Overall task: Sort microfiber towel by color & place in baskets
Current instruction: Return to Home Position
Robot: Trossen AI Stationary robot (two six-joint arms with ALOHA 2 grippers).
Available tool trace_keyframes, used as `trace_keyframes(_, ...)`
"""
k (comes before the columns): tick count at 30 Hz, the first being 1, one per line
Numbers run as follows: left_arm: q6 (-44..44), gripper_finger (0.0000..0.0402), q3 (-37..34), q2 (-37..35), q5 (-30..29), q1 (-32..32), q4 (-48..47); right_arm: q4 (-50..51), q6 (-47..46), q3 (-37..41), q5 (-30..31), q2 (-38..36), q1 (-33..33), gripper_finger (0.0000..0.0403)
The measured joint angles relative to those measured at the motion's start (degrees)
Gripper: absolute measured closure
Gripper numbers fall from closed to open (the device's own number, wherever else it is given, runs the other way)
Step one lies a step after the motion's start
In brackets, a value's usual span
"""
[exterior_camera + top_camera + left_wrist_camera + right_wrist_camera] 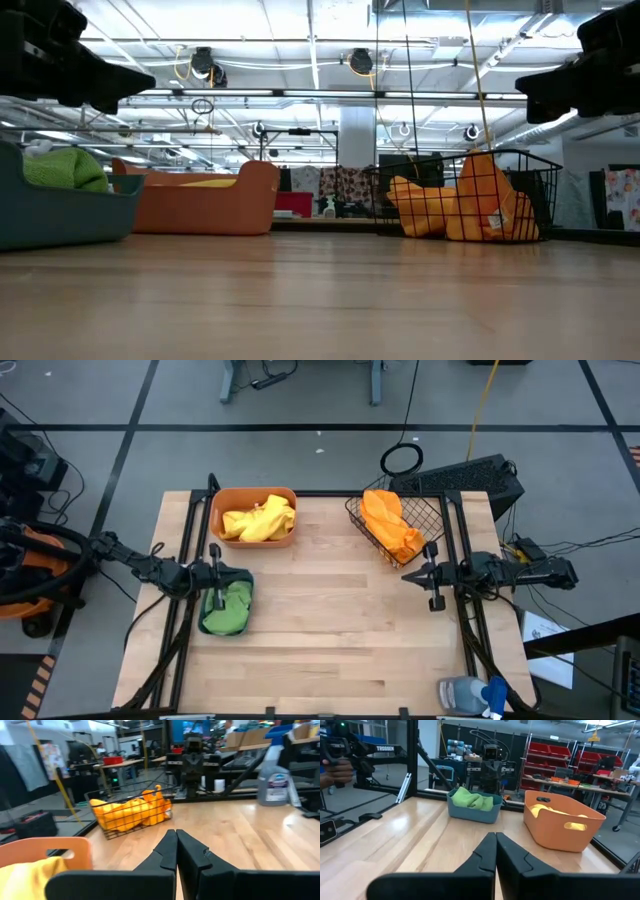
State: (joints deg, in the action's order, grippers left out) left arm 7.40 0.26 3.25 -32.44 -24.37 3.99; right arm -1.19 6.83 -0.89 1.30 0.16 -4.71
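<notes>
Closest to each wrist camera were that arm's own dark fingers: the left claw [176, 837] had its tips pressed together with nothing between them, and the right claw [496, 840] was pinched closed and just as empty. Seen from above, the left claw hung over the left side of the wooden surface [330, 630], above the far end of the teal-blue tub [250, 592], and pointed rightward. The right claw hung at the right side, just nearward of the wire-mesh basket [432, 510], and pointed leftward, so the two faced each other well apart. Green towels [228, 612] filled the teal-blue tub, lying below the left claw and toward the near edge. The tub's long axis appeared to run from near edge to far edge. Just behind it the orange tub [255, 543] lay with its long axis across the surface and held yellow towels [258, 520]. The wire-mesh basket sat skewed at the far right corner, with orange towels [390, 525] heaped toward its near rim. A spray bottle [468, 695] stood at the near right corner. No towel lay loose, so the sorting looked done and only the retreat remained. The left arm, being over the teal-blue tub, was already well clear of its rim.
</notes>
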Motion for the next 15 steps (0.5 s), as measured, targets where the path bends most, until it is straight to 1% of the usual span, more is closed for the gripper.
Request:
trace_keyframes(3,-0.9,0.0398,0.0,0.0,5.4,2.7,-0.1,-0.1,-0.1,0.0,0.1,0.0,0.0,0.0403)
trace_keyframes(6,-1.1,0.0399,0.0,0.0,8.8,5.3,-0.3,-0.2,-0.1,0.0,0.2,0.0,0.0,0.0403)
trace_keyframes(15,0.2,0.0400,0.0,0.0,13.4,12.2,-0.7,-0.2,-0.1,0.0,0.2,0.0,0.0,0.0403)
